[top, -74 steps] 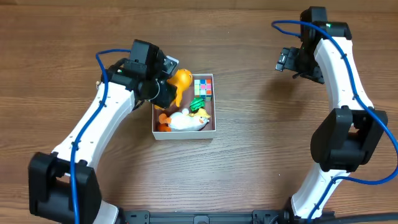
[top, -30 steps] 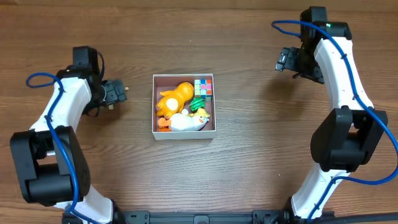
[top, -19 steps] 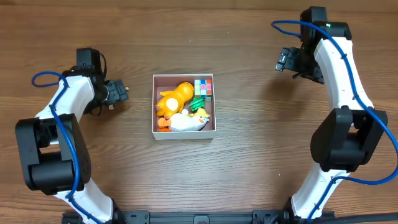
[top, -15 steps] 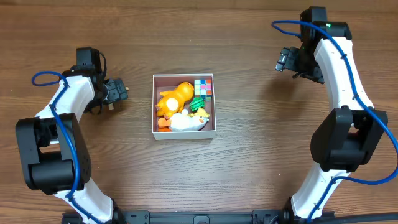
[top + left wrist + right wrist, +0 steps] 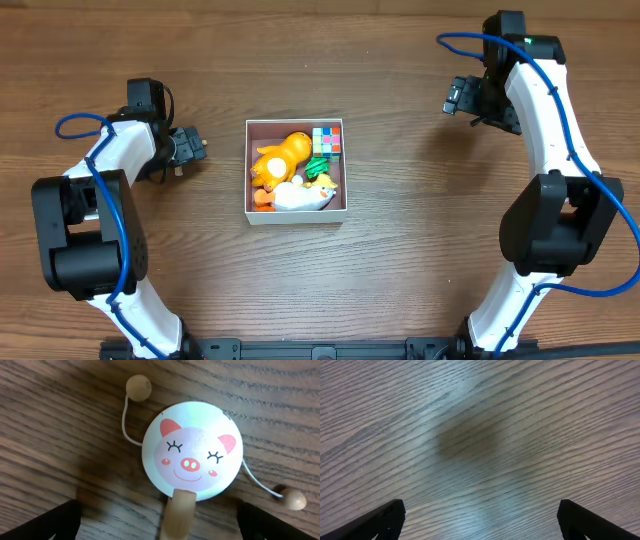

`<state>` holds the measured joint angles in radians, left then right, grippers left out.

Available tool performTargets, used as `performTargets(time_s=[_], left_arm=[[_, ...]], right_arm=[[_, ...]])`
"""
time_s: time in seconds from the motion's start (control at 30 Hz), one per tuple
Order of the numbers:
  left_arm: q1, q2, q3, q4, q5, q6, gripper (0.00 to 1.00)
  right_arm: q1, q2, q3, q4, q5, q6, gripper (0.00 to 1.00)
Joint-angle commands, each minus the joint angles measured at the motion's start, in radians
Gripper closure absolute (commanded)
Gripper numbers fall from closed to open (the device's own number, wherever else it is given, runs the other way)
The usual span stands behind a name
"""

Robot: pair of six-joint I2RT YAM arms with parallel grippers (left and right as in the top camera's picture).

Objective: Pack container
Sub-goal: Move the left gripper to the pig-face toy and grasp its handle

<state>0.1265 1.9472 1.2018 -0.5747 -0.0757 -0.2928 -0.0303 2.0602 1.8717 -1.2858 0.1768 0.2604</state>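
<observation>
The container (image 5: 295, 217), a white-walled square box, sits mid-table holding an orange toy (image 5: 283, 152), a colourful cube (image 5: 327, 140), a white toy (image 5: 300, 196) and a small green and yellow toy (image 5: 320, 176). My left gripper (image 5: 192, 150) hovers open to the left of it, apart from the box. Below it in the left wrist view lies a round white pig-face drum toy (image 5: 192, 457) with a wooden handle (image 5: 179, 512) and two beads on strings; the left gripper (image 5: 162, 526) straddles the handle without touching. This toy is mostly hidden in the overhead view. My right gripper (image 5: 460, 97) hangs open, empty, at the far right.
Bare wooden table (image 5: 480, 435) lies under the right gripper (image 5: 482, 520). The two white arms with blue cables flank the box on either side.
The left gripper has left the box, where the orange toy now lies, and drawn back to the left. Over the last second it only edged slightly right. The right arm is still.
</observation>
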Motion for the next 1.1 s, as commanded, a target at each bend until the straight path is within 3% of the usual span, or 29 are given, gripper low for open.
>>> performTargets(time_s=[0.0, 0.1, 0.13, 0.23, 0.33, 0.57, 0.6, 0.7, 0.83, 0.9, 1.07], left_arm=[[0.004, 0.055, -0.006, 0.002, 0.027, 0.004, 0.05], [0.004, 0.053, -0.006, -0.006, 0.032, 0.004, 0.30], [0.004, 0.053, -0.006, -0.013, 0.033, 0.004, 0.33], [0.004, 0.053, -0.001, -0.034, 0.033, 0.004, 0.60], [0.004, 0.053, 0.023, -0.068, 0.033, 0.001, 0.74], [0.004, 0.043, 0.153, -0.211, 0.043, 0.001, 0.75], [0.004, 0.030, 0.218, -0.264, 0.043, 0.002, 0.85], [0.004, 0.024, 0.255, -0.282, 0.040, 0.009, 0.84], [0.004, 0.025, 0.253, -0.294, 0.040, 0.008, 0.75], [0.004, 0.026, 0.240, -0.301, 0.040, 0.002, 0.63], [0.004, 0.027, 0.148, -0.253, 0.041, -0.040, 0.54]], right_arm=[[0.002, -0.004, 0.001, 0.003, 0.013, -0.003, 0.00], [0.002, -0.004, 0.001, 0.003, 0.013, -0.003, 0.00], [0.002, -0.004, 0.001, 0.003, 0.013, -0.003, 0.00], [0.002, -0.004, 0.001, 0.003, 0.013, -0.003, 0.00], [0.002, -0.004, 0.001, 0.003, 0.013, -0.003, 0.00], [0.002, -0.004, 0.001, 0.003, 0.013, -0.003, 0.00], [0.002, -0.004, 0.001, 0.003, 0.013, -0.003, 0.00], [0.002, -0.004, 0.001, 0.003, 0.013, -0.003, 0.00], [0.002, -0.004, 0.001, 0.003, 0.013, -0.003, 0.00], [0.002, -0.004, 0.001, 0.003, 0.013, -0.003, 0.00], [0.002, -0.004, 0.001, 0.003, 0.013, -0.003, 0.00]])
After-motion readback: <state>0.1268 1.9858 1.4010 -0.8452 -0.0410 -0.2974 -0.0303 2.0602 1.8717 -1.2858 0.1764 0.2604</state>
